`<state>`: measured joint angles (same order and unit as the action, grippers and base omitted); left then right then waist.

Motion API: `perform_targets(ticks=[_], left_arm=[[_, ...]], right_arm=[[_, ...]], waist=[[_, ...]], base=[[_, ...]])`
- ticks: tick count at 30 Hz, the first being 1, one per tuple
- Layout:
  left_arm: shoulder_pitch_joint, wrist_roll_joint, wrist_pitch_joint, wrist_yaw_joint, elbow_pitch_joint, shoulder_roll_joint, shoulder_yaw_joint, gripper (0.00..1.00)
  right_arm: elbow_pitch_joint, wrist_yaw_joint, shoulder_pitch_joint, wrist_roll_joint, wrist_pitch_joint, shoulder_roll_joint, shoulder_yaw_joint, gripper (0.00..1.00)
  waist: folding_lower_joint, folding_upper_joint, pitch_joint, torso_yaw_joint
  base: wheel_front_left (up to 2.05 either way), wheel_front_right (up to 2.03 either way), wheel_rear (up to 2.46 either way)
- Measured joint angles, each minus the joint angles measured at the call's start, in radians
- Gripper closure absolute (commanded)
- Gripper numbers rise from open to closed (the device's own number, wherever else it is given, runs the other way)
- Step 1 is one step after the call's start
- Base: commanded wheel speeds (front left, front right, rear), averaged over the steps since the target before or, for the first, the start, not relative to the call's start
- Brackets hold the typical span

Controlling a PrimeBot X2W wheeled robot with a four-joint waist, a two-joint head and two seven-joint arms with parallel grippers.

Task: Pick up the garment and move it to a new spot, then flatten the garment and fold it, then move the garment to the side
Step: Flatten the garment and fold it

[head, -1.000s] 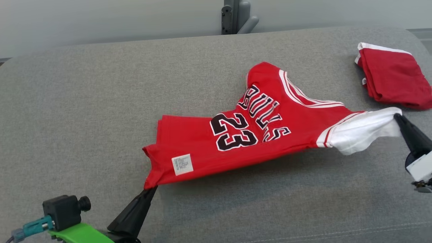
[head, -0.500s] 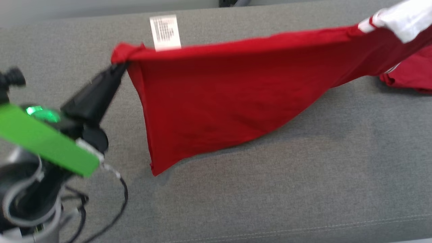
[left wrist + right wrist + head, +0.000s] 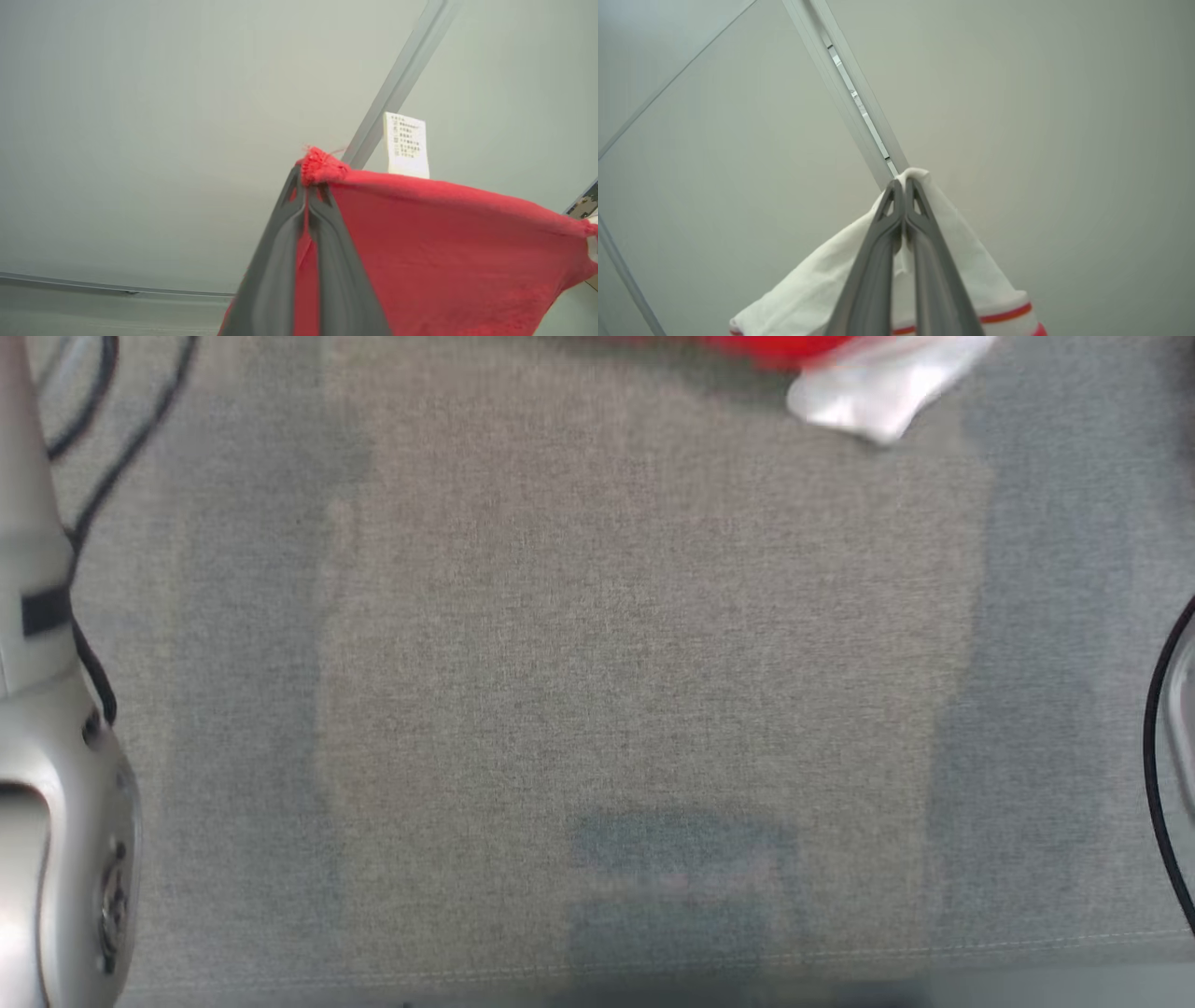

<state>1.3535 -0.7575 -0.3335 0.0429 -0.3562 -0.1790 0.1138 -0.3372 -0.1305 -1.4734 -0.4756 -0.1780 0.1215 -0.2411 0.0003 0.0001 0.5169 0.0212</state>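
Garment, red with a white sleeve, held up by both hands. Left wrist view: the left hand, fingers pressed together, pinches a red corner at the centre. From it the upper edge, the visible long axis, runs toward 3 to 4 o'clock, and the cloth hangs below it toward 5 o'clock. A white label stands up from that edge just beside the grip, at 2 to 3 o'clock of it. Right wrist view: the right hand, likewise closed, pinches the sleeve, which falls away toward 6 to 7 o'clock and carries a red stripe. Head view: a blurred scrap of red and white lies at 12 to 1 o'clock, over the grey tabletop; a pale forearm stands at 9 o'clock.
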Motion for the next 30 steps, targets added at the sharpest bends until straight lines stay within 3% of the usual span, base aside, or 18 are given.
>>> perform_targets(ticks=[3,9,14,22,30], left_arm=[[0.104,0.030,0.186,-0.042,-0.114,0.025,-0.018,1.00],[0.125,0.058,0.405,-0.145,-0.273,0.031,-0.005,1.00],[-0.091,0.045,0.501,-0.170,-0.305,-0.008,0.069,1.00],[-0.624,-0.104,0.563,-0.173,-0.181,-0.097,0.168,1.00],[-0.946,-0.107,0.590,-0.166,-0.115,-0.101,0.166,1.00]], right_arm=[[-0.091,0.000,-0.094,-0.003,0.105,-0.003,0.023,1.00],[-0.139,0.000,-0.101,-0.105,0.184,0.068,0.135,1.00],[-0.051,0.000,0.235,-0.248,0.191,0.137,0.267,1.00],[0.123,0.000,0.857,-0.404,0.262,0.199,0.316,1.00],[0.133,-0.001,1.158,-0.395,0.309,0.203,0.351,1.00]], waist=[[0.0000,0.0000,0.048,0.008],[0.0000,0.0000,0.116,0.026],[0.0000,0.0000,0.121,0.033],[-0.0004,0.0000,0.029,0.033],[-0.0004,0.0000,-0.107,0.016]], base=[[0.00,0.00,0.00],[0.00,0.00,0.00],[0.00,0.00,0.00],[0.00,0.00,0.00],[0.00,0.00,0.00]])
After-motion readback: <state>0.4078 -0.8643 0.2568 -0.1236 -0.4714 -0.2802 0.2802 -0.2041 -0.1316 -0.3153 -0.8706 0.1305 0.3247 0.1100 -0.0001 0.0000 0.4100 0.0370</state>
